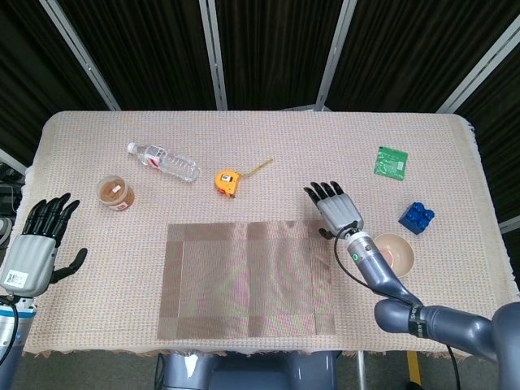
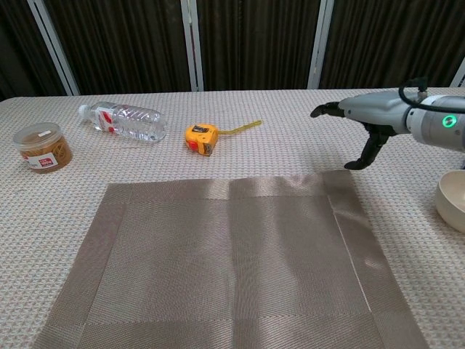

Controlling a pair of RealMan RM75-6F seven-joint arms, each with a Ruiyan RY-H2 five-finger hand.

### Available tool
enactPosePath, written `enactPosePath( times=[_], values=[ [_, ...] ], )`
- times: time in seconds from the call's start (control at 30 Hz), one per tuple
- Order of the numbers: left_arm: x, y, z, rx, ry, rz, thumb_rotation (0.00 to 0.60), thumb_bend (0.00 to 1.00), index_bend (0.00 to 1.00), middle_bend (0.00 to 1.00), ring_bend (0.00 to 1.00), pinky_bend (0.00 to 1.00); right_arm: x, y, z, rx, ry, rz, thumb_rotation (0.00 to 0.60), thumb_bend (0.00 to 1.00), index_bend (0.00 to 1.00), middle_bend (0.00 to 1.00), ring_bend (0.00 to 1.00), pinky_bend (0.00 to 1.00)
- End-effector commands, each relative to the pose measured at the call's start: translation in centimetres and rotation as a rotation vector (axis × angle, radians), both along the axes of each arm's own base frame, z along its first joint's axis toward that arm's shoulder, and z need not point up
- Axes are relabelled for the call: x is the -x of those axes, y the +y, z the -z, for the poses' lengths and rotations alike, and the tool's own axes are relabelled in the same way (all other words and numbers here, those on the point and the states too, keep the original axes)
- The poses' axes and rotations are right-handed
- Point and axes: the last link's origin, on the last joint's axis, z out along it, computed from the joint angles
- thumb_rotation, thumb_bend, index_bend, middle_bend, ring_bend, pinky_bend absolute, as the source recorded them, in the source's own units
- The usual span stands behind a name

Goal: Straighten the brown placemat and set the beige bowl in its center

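Observation:
The brown placemat (image 1: 248, 279) (image 2: 232, 262) lies flat at the table's near middle, its edges roughly square to the table. The beige bowl (image 1: 398, 253) (image 2: 452, 199) sits empty on the cloth just right of the mat. My right hand (image 1: 335, 210) (image 2: 360, 120) hovers above the mat's far right corner, fingers spread and holding nothing; its wrist passes beside the bowl. My left hand (image 1: 36, 244) is at the table's left edge, open and empty, seen only in the head view.
A water bottle (image 1: 164, 162) lies at the back left with a clear-lidded jar (image 1: 114, 192) near it. An orange tape measure (image 1: 227, 181) sits behind the mat. A green card (image 1: 391, 161) and a blue brick (image 1: 416, 217) are at the right.

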Motion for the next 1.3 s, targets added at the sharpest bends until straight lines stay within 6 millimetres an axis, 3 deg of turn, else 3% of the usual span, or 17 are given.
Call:
enactPosePath(
  times=[0.03, 0.17, 0.3, 0.57, 0.87, 1.3],
  values=[
    [-0.1, -0.1, 0.0, 0.001, -0.003, 0.006, 0.6, 0.37, 0.0, 0.0, 0.0, 0.0, 0.6, 1.2, -2.5, 0.024, -0.014, -0.018, 0.6, 0.2, 0.0, 0.0, 0.0, 0.0],
    [-0.3, -0.3, -0.1, 0.002, -0.007, 0.017, 0.6, 0.37, 0.0, 0.0, 0.0, 0.0, 2.3, 3.2, -4.6, 0.024, 0.002, -0.011, 0.6, 0.2, 0.04, 0.0, 0.0, 0.0],
    [-0.4, -0.5, -0.2, 0.003, -0.011, 0.024, 0.6, 0.37, 0.0, 0.0, 0.0, 0.0, 5.2, 5.7, -6.4, 0.024, 0.053, 0.019, 0.6, 0.2, 0.16, 0.0, 0.0, 0.0],
    [-0.6, -0.6, -0.3, 0.005, -0.011, 0.035, 0.6, 0.37, 0.0, 0.0, 0.0, 0.0, 10.1, 10.4, -8.7, 0.02, 0.089, 0.098, 0.6, 0.2, 0.18, 0.0, 0.0, 0.0],
    [-0.7, -0.8, -0.3, 0.004, -0.015, 0.044, 0.6, 0.37, 0.0, 0.0, 0.0, 0.0, 13.3, 12.2, -8.3, 0.012, 0.078, 0.142, 0.6, 0.2, 0.27, 0.0, 0.0, 0.0],
    [-0.6, -1.0, -0.5, -0.002, -0.016, 0.04, 0.6, 0.37, 0.0, 0.0, 0.0, 0.0, 14.2, 12.7, -6.0, -0.022, 0.075, 0.11, 0.6, 0.2, 0.36, 0.0, 0.0, 0.0]
  ],
)
